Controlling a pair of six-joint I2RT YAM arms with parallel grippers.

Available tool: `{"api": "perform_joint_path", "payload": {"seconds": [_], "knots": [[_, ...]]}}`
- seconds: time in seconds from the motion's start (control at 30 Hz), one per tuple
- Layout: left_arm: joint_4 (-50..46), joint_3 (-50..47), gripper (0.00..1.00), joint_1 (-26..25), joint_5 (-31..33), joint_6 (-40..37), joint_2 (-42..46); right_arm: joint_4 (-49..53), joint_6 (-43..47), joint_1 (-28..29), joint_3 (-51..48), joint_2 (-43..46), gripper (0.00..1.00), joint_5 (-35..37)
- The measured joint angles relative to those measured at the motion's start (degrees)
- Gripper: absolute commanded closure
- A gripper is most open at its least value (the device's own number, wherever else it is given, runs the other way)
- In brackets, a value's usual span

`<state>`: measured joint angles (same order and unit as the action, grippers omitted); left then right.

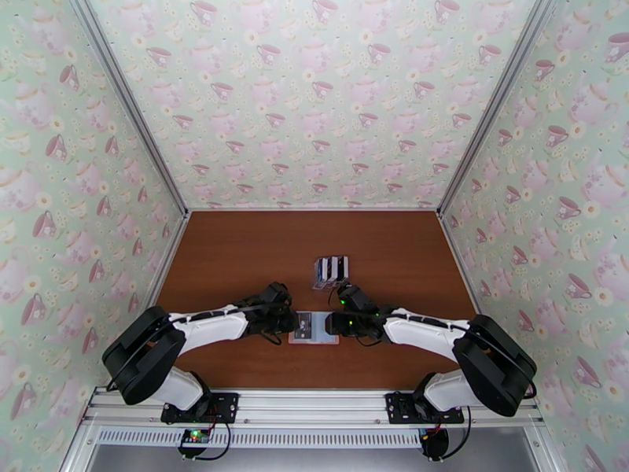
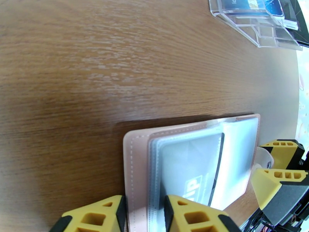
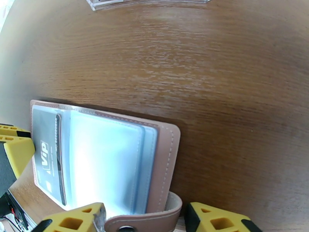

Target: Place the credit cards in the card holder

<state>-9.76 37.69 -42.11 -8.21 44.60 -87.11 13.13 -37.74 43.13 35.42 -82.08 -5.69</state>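
Closest to my right wrist lens is the pink snap tab (image 3: 146, 219), curling up in the gap of my right gripper (image 3: 145, 209). The yellow fingers (image 3: 73, 223) stand apart on either side of it, and I cannot tell whether they pinch it. The tab belongs to the card holder (image 3: 168, 151), which lies open and flat on the wooden table (image 3: 212, 74) with its clear sleeves facing up. A grey card marked VIP (image 3: 48, 159) sits in the sleeve at the holder's 9 o'clock side in that view. My left gripper (image 2: 143, 203) is at the opposite end with its jaws parted, clamping nothing: one finger is over the sleeves, the other just off the cover's stitched edge. From above, the holder lies between my two grippers, left at its 9 o'clock and right at its 3 o'clock. The clear slotted rack (image 1: 331, 269) stands at its 12 o'clock, apart from it, with black and white cards (image 1: 336, 266) upright inside.
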Motion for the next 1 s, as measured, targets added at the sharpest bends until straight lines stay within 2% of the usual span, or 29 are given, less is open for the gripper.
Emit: {"api": "perform_joint_path", "payload": {"seconds": [0.33,0.83,1.0], "knots": [[0.72,0.22,0.66,-0.66,0.02,0.26,-0.61,0.02,0.09,0.04,0.13,-0.22,0.44,0.87],[0.83,0.81,0.72,-1.11,0.02,0.48,-1.40,2.27,1.05,-0.02,0.13,-0.15,0.72,2.82],[0.17,1.01,0.80,-1.11,0.13,0.59,-1.55,4.02,1.14,-0.02,0.28,1.84,0.79,2.80]]}}
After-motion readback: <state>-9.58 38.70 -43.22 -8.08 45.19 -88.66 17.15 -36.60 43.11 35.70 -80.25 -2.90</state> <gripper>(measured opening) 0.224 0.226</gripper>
